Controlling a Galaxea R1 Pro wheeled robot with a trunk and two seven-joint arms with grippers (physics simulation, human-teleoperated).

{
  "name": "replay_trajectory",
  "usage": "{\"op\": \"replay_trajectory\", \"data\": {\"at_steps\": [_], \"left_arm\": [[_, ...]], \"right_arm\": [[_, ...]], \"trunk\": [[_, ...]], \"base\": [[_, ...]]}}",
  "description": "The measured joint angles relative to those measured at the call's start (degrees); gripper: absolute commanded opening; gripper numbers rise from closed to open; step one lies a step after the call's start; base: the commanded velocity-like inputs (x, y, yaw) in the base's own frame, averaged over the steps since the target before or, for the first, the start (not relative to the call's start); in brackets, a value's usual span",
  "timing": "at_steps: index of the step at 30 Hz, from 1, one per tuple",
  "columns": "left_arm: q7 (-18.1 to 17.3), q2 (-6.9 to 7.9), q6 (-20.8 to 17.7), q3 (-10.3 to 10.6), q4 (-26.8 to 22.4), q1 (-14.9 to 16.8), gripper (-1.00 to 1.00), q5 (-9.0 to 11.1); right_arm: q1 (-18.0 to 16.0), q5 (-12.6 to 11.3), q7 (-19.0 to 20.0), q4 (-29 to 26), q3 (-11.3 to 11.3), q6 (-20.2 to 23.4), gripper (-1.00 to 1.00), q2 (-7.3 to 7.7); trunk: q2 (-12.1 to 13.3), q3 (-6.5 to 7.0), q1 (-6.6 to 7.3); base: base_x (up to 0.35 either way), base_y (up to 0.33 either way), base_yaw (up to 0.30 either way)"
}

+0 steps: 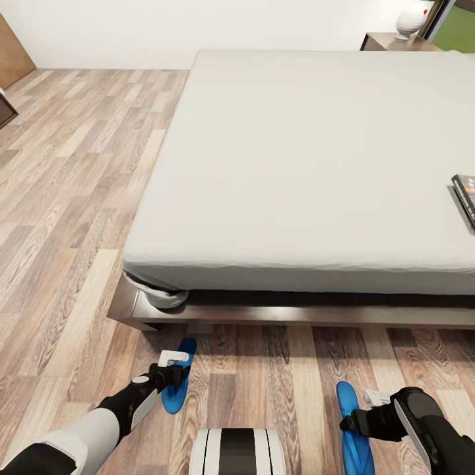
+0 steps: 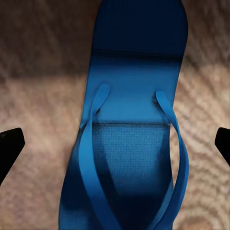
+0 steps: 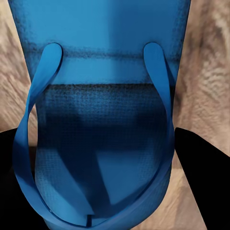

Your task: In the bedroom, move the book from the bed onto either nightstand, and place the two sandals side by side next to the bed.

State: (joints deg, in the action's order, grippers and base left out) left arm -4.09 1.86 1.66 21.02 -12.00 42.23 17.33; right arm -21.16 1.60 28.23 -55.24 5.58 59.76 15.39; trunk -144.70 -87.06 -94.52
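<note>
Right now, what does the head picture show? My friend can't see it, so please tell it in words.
Two robot arms reach down over the wood floor beside a big bed, one blue sandal on the floor under the left claw and the other held above it in the right claw. A small dark book lies near the bed's right edge.

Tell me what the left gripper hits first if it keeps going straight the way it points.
Most likely the blue sandal lying on the wood floor: the left gripper points down at it, its dark fingers spread wide to either side of the straps. How close it is stays unclear.
</note>
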Motion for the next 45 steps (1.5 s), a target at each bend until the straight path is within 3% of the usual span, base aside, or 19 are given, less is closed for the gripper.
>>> {"op": "replay_trajectory", "data": {"at_steps": [6,36,39,45], "left_arm": [[0.0,0.01,0.0,0.0,0.0,0.0,1.00,0.0],[0.1,0.03,0.1,0.1,0.0,-0.1,1.00,0.0],[0.1,-0.01,0.0,0.1,0.0,-0.1,1.00,0.0],[0.1,-0.03,0.1,0.1,0.0,-0.1,1.00,0.0]], "right_arm": [[0.0,0.0,0.0,0.0,0.0,0.0,-1.00,0.00],[0.0,0.1,-0.1,0.0,-0.4,0.0,-1.00,0.00],[0.0,0.0,0.0,0.0,-0.4,0.0,-1.00,0.00],[0.0,0.1,0.0,0.0,-0.4,0.0,-1.00,0.00]], "trunk": [[0.1,0.88,0.11],[0.1,0.89,0.10],[0.1,1.54,0.18],[0.1,1.55,0.18]], "base": [[0.000,0.000,0.000],[0.000,0.000,0.000],[0.000,0.000,0.000],[0.000,0.000,0.000]]}}
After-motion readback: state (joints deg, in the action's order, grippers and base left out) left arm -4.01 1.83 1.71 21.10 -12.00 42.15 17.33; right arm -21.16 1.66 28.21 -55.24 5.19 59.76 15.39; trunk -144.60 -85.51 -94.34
